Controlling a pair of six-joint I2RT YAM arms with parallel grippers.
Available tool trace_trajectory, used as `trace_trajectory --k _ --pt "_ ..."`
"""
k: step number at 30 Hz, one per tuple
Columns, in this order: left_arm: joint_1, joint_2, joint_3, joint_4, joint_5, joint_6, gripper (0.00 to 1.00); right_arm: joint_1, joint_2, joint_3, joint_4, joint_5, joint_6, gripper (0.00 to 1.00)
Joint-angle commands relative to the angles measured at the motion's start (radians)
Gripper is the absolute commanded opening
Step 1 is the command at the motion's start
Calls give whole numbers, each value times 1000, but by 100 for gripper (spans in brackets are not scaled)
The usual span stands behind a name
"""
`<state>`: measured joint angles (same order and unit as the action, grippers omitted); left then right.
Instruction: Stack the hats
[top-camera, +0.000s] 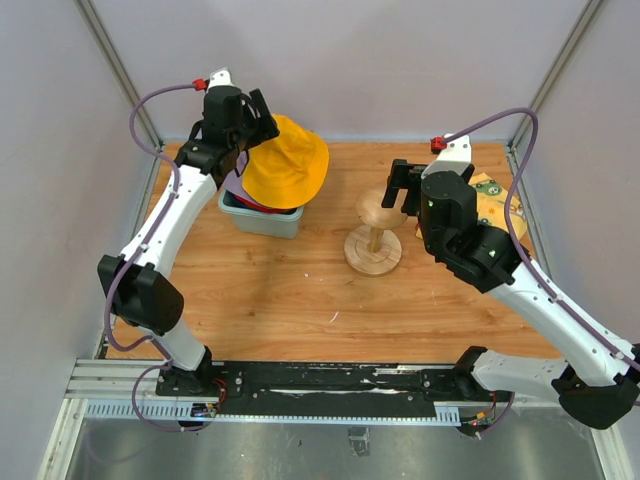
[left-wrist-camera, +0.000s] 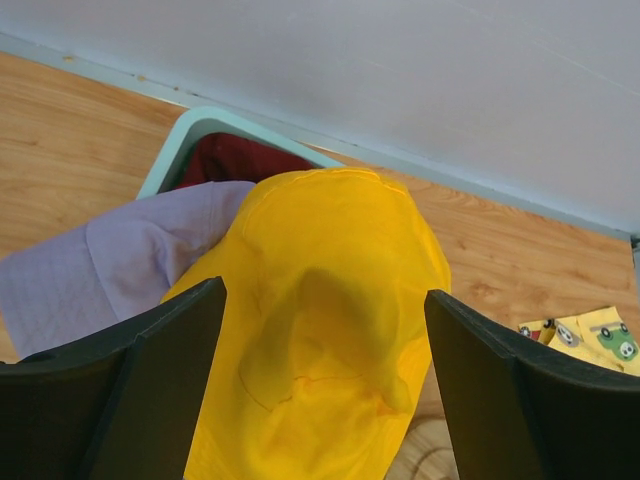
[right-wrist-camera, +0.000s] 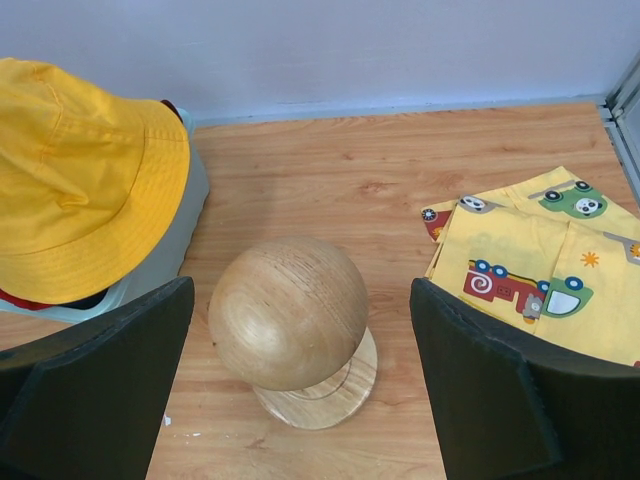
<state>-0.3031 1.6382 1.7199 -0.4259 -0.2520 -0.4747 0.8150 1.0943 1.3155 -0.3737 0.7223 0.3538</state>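
A soft yellow bucket hat (left-wrist-camera: 340, 250) lies crown-up between the left gripper (left-wrist-camera: 322, 330) fingers, spread wide; contact unclear. Beneath it, a lavender hat (left-wrist-camera: 110, 270) and a maroon hat (left-wrist-camera: 235, 160) fill the teal tub (left-wrist-camera: 200, 125). The right gripper (right-wrist-camera: 300, 300) fingers, wide apart, flank the smooth ball-topped wooden stand (right-wrist-camera: 290, 310) untouched, with a car-printed cloth (right-wrist-camera: 530, 250) beyond the right finger.

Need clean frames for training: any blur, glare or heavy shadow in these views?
Top view: sharp, evenly lit, no glare. Left wrist: a dim shaded patch on the yellow hat, otherwise clear. Right wrist: crisp, no glare on the stand.
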Motion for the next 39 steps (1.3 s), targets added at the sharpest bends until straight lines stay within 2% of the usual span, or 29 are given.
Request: trace_trajectory --k 1,7,11,15,16,30,39 --pt "9 30 5 49 25 31 82 -30 4 32 -10 5 25 89" --pt "9 47 7 63 29 48 59 -30 16 25 -9 5 44 89" --pt "9 28 -7 86 18 53 36 -30 21 25 -10 0 53 88" --pt "10 -14 -39 133 16 52 4 -30 23 22 -14 -6 64 88" --pt "9 -21 -41 144 22 52 1 -30 24 23 -15 -9 66 87" --pt "9 -85 -28 205 105 47 0 -29 16 29 -53 -16 97 86" --pt "10 -104 -6 243 224 16 0 -30 1 24 -64 26 97 86"
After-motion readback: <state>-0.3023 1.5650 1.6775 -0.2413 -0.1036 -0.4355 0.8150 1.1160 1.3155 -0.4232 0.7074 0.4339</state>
